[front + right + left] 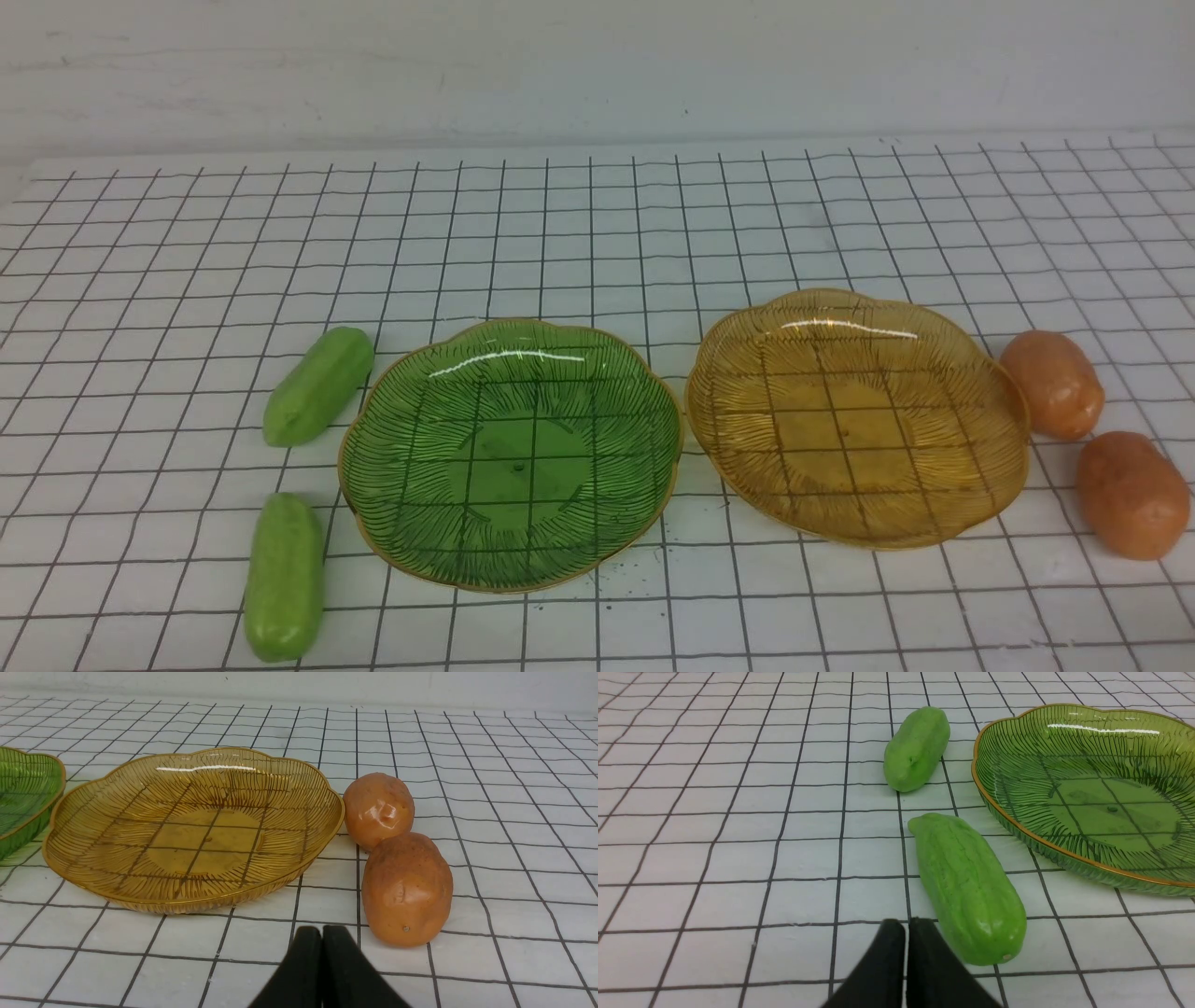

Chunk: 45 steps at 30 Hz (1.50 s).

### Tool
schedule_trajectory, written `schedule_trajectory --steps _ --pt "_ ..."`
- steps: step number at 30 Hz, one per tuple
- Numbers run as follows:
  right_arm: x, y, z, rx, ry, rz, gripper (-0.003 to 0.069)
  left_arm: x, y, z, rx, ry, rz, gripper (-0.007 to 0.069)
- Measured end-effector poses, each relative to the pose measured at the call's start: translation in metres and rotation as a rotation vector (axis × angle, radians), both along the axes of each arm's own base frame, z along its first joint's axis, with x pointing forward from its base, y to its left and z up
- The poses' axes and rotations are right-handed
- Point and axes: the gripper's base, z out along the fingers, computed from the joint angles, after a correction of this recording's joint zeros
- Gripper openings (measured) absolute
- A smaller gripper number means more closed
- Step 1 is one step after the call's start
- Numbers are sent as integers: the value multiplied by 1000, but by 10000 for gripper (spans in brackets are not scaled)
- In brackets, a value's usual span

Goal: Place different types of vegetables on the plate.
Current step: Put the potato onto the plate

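Note:
Two light-green cucumbers lie left of a green glass plate [597, 523]: a far cucumber [318, 385] and a near cucumber [283, 576]. Two orange-brown potatoes lie right of an amber glass plate [971, 504]: a far potato [1052, 384] and a near potato [1131, 495]. Both plates hold nothing. No gripper shows in the front view. My left gripper [906, 926] is shut and empty, raised above the table, back from the near cucumber [969, 886]. My right gripper [322, 934] is shut and empty, raised above the table, back from the near potato [406, 889].
The table is white with a black grid and ends at a pale wall behind. The two plates nearly touch at the middle. The green plate's rim [44, 812] shows beside the amber plate [84, 882] in the right wrist view.

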Motion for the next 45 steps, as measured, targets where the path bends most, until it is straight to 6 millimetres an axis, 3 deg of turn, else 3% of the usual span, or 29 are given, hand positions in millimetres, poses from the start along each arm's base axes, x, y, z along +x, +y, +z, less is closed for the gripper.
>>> schedule_trajectory --steps 29,34,35,37,41,45 --pt "0 0 0 14 1 -1 -15 0 -1 0 -28 2 0 -7" --pt "0 7 1 380 19 -12 -15 -1 -13 2 -567 47 33 -7" --pt "0 9 1 563 35 -18 -15 -1 -18 5 -840 80 51 -7" --pt "0 12 3 725 47 -18 -15 -2 -22 8 -1021 96 53 -7" --pt "0 15 7 913 46 -14 -15 -1 -23 15 -1207 72 57 -7" --pt "0 16 7 958 51 -11 -15 1 -19 21 -1307 3 77 -7"
